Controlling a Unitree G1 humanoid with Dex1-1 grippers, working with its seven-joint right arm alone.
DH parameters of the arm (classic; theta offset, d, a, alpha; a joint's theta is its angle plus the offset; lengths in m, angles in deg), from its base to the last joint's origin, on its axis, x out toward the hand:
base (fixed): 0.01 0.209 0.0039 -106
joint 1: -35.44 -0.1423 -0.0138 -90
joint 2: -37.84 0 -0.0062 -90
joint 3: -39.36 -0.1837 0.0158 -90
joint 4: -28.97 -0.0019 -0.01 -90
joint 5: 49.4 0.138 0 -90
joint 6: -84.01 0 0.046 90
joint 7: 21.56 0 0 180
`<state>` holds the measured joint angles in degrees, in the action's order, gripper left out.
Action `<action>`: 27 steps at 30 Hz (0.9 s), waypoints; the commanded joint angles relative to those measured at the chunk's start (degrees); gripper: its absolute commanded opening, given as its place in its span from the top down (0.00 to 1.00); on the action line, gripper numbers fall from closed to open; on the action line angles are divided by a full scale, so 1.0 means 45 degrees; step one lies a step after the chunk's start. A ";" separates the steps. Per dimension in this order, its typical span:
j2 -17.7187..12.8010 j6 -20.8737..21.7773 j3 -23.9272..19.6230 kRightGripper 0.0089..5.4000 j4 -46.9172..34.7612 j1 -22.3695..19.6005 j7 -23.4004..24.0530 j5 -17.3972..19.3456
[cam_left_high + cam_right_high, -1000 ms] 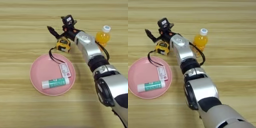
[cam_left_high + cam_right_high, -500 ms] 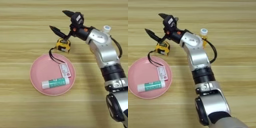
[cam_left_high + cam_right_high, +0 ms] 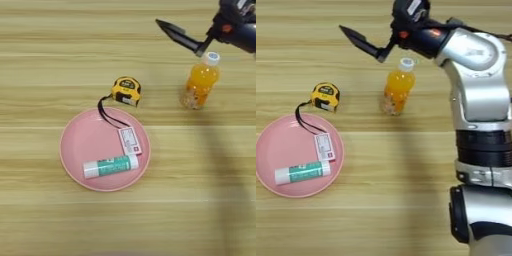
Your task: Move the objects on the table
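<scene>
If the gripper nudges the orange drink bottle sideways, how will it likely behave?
The orange drink bottle stands upright, tall over a narrow base, so a high push probably tips it. Once down, its round body would likely roll. Nearly full, it seems fairly heavy for its size.

The worktop [image 3: 50, 60] under me is showing matt, light wood with long grain, and my forearm [image 3: 476, 55] is gleaming as smooth silver metal. The plate [image 3: 75, 150] is looking like glossy pink plastic, the bottle [image 3: 199, 82] like clear plastic.
</scene>
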<state>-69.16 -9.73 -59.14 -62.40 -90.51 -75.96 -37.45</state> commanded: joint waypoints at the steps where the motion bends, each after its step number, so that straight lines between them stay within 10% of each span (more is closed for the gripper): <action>1: -0.1626 0.0874 -0.1041 0.00 0.1594 -0.0952 -0.0443 0.0356; 14: -0.2070 0.2475 -0.1003 0.00 0.8012 -0.2054 -0.2064 0.0443; 27: -0.1258 0.3466 -0.0073 0.00 1.1355 -0.2988 -0.1509 -0.0668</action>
<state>-73.39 4.13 -59.33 -10.82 -97.56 -85.60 -39.85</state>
